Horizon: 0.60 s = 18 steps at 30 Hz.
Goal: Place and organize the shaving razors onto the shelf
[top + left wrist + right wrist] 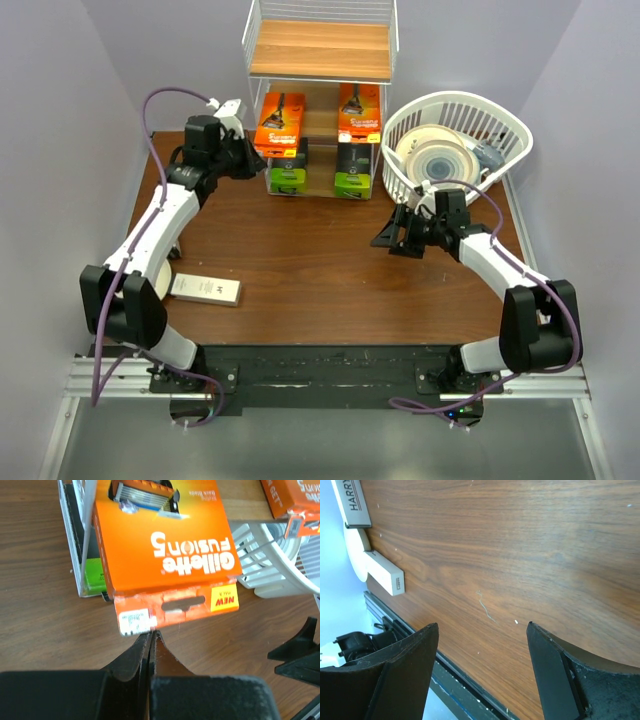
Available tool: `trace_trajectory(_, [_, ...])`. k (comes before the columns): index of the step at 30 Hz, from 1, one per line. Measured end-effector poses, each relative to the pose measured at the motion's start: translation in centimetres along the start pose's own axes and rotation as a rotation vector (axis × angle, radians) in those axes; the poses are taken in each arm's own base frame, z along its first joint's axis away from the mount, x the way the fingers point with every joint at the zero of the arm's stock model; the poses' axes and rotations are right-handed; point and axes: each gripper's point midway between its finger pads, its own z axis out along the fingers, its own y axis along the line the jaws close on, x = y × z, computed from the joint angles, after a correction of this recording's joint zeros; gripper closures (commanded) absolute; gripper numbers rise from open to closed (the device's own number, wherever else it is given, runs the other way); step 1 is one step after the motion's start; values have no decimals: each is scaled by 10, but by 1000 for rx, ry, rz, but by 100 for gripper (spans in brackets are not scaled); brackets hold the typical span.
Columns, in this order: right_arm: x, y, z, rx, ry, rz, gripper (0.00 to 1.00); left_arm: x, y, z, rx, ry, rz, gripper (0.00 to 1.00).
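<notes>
Top view: shelf (320, 60) at the back of the counter (320, 280), two orange cards (279, 125) and two black boxes (288, 175) under its top board; left claw (256, 160) at its left side, tips hard to see; right claw (394, 240) jaws apart over bare wood; one white box (205, 289) near-left.

Left wrist: claw pressed together right at a card's edge; can't tell if it's nipping it.

Right wrist: claw wide, empty; second white box (352, 502) cut off top-left.
</notes>
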Motion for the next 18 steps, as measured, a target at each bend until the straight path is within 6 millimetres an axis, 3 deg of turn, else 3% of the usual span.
trace_trajectory(8, [1, -11, -2, 18, -4, 29, 25, -21, 2, 26, -4, -24, -26, 100])
trace_trajectory(18, [-4, -14, -3, 20, -21, 34, 25, -30, 4, 51, 9, -30, -68, 100])
